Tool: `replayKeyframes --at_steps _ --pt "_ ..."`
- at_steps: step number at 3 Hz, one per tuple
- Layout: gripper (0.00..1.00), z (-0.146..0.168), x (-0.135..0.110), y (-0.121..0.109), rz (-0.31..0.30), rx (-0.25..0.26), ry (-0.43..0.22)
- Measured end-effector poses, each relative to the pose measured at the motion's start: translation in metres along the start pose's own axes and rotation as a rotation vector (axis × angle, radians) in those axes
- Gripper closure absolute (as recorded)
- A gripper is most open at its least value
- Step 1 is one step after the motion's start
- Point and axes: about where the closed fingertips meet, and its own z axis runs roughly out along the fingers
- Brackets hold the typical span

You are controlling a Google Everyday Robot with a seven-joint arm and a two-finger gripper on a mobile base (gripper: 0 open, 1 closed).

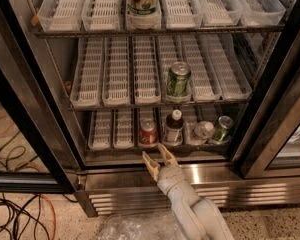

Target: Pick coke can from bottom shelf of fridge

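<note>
The fridge (37, 114) stands open in front of me, with three racks of white lane trays. On the bottom shelf (112, 131) a red coke can (148, 133) stands upright at the front of a middle lane. My gripper (159, 157) is open, its two tan fingers spread just below and in front of the can, at the fridge's lower sill. It holds nothing and does not touch the can.
A dark bottle with a white cap (173, 127), a clear bottle (202, 132) and a green can (222, 129) sit right of the coke can. Another green can (178, 80) is on the middle shelf. Black door frames flank the opening; cables (15, 214) lie on the floor left.
</note>
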Motion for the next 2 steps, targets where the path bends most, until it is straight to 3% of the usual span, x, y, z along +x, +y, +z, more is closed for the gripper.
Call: replayKeyframes --at_steps 1,2 --pt "0.38 0.0000 0.0000 0.0000 0.000 0.000 0.000" --pt "0.43 0.0000 0.0000 0.0000 0.000 0.000 0.000"
